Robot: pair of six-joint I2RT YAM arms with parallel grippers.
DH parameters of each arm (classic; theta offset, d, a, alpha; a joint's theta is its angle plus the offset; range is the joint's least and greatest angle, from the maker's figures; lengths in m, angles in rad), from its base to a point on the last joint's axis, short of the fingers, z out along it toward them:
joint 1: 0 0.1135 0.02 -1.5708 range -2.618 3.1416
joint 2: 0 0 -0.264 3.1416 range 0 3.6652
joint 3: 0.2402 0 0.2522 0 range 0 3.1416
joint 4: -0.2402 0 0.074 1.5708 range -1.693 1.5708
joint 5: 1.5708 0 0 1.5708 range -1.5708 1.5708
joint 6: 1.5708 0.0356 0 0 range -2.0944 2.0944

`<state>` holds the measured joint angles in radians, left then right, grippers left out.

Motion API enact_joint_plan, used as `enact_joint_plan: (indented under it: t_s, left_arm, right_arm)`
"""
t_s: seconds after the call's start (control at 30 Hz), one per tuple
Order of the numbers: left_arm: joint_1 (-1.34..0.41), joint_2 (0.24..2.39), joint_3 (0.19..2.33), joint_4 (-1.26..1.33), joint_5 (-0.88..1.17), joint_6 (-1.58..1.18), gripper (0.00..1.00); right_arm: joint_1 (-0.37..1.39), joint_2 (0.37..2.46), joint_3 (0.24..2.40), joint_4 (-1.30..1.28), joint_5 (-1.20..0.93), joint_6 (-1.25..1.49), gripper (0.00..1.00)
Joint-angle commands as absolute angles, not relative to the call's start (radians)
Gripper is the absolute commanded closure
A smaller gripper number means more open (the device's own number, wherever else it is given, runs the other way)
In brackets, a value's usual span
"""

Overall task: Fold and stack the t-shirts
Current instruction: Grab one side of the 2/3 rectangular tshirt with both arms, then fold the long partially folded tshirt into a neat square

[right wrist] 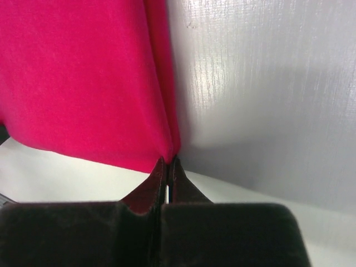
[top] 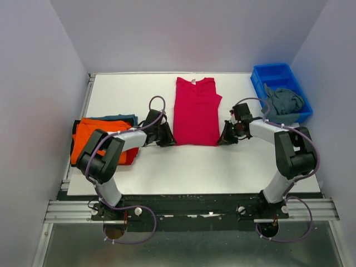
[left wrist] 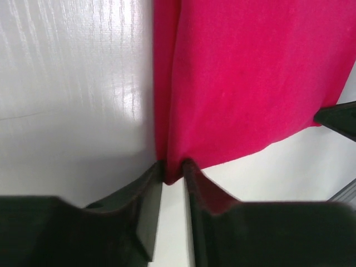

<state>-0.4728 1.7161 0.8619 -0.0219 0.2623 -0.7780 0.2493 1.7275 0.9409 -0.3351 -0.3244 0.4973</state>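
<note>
While the crimson-pink t-shirt lies in the middle of the white table, folded into a long narrow panel with its collar at the far end and its hem toward the arms, both arms reach low to its two near corners. The left gripper sits at the near left corner: its jaws stand a little apart, and the tip of the cloth corner lies between them, with bare table showing through the gap behind it. The right gripper sits at the near right corner with its jaws drawn together on the very point of the cloth. At the left edge of the table, well apart from this shirt, an orange t-shirt rests on a pile, and a blue t-shirt shows from under its far side. At the far right corner a blue plastic bin holds a crumpled grey-blue t-shirt.
</note>
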Motion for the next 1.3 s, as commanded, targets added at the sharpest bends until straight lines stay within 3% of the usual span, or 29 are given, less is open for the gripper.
enact_joint_plan:
  t_s: [0.0, 0.03, 0.07, 0.27, 0.53, 0.7, 0.87, 1.27]
  left_arm:
    - [-0.477, 1.779, 0.856, -0.031, 0.265, -0.795, 0.85]
    - [-0.479, 1.784, 0.856, -0.019, 0.268, -0.801, 0.99]
    - [-0.48, 1.778, 0.856, -0.014, 0.271, -0.802, 1.0]
    - [-0.509, 1.611, 0.839, -0.119, 0.213, -0.753, 1.0]
    - [-0.658, 1.275, 0.732, -0.316, 0.155, -0.796, 1.0]
    - [-0.663, 1.163, 0.816, -0.411, 0.131, -0.805, 1.0]
    - [-0.588, 1.273, 1.009, -0.419, 0.124, -0.749, 1.0]
    - [-0.376, 1.828, 1.474, -0.313, 0.239, -0.735, 1.0]
  right_arm:
    - [0.259, 1.756, 0.93, -0.36, -0.307, 0.491, 0.99]
    - [0.259, 1.755, 0.931, -0.36, -0.314, 0.491, 0.99]
    - [0.259, 1.746, 0.931, -0.364, -0.321, 0.492, 0.99]
    - [0.259, 1.608, 0.873, -0.402, -0.351, 0.485, 0.99]
    - [0.262, 1.208, 0.663, -0.55, -0.385, 0.486, 0.99]
    - [0.262, 1.039, 0.734, -0.666, -0.324, 0.499, 0.99]
    - [0.252, 1.178, 0.963, -0.701, -0.261, 0.477, 0.99]
    - [0.112, 1.868, 1.576, -0.701, -0.34, 0.443, 0.99]
